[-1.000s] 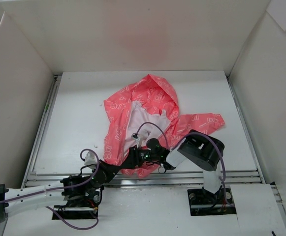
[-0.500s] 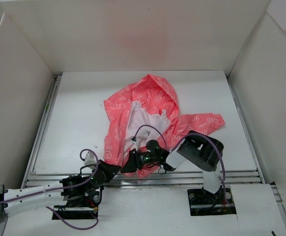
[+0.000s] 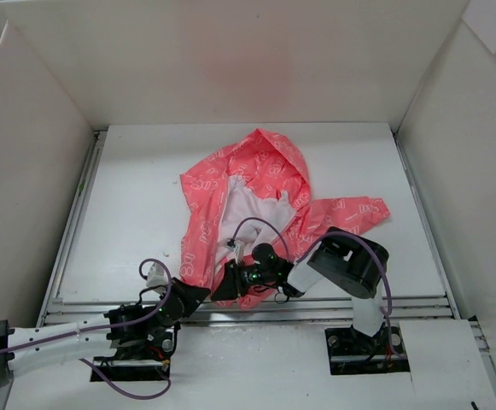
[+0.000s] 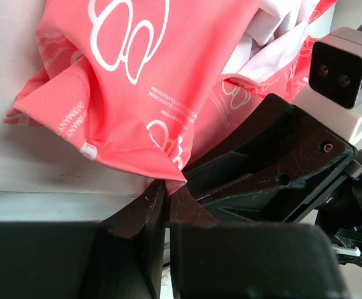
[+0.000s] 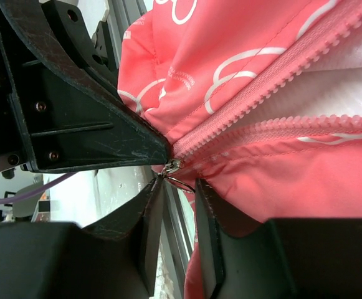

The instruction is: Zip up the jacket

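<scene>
The coral-pink jacket (image 3: 252, 175) lies open on the white table, its white lining (image 3: 246, 207) showing. My left gripper (image 3: 217, 290) is shut on the jacket's bottom hem (image 4: 168, 177) at the near table edge. My right gripper (image 3: 231, 284) is right next to it, with its fingers narrowly apart around the metal zipper pull ring (image 5: 182, 183) at the bottom of the zipper (image 5: 261, 84). The slider (image 5: 172, 167) sits at the lowest end, where the two rows of teeth meet. The left gripper's black finger (image 5: 75, 118) almost touches the slider.
White walls enclose the table on three sides. Metal rails (image 3: 333, 303) run along the near table edge, just below the grippers. The jacket's sleeve (image 3: 350, 212) is spread out to the right. The right wrist's camera block (image 4: 346, 65) is close to the left gripper.
My left gripper has stayed still, shut on the hem at the near edge. The right gripper has moved a little toward the near edge. The jacket's lower part is pulled slightly tighter.
</scene>
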`<action>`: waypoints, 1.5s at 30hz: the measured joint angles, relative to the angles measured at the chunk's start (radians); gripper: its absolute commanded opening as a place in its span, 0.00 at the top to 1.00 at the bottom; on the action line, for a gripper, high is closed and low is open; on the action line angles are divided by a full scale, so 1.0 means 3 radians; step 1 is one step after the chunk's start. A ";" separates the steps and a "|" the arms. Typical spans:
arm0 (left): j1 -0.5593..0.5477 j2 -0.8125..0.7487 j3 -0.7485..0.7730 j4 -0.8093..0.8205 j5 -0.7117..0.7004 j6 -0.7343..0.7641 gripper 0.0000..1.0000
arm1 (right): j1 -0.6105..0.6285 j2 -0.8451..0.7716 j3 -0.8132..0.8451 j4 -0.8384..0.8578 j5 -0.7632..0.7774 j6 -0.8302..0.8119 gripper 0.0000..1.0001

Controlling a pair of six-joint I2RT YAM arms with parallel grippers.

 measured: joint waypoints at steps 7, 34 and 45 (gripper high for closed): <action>0.0000 -0.0001 0.0000 -0.0005 -0.0003 0.0000 1.00 | 0.0000 -0.0008 -0.0004 0.0000 0.0046 -0.0006 0.99; 0.0006 0.0061 0.0122 0.0258 0.0045 0.0149 1.00 | -0.0118 -0.1228 0.0094 -0.1694 0.0907 -0.0380 1.00; 0.0006 -0.0042 0.0446 -0.0075 0.0005 0.0697 1.00 | -0.0398 -0.1392 0.0689 -0.2614 0.1825 -0.0894 1.00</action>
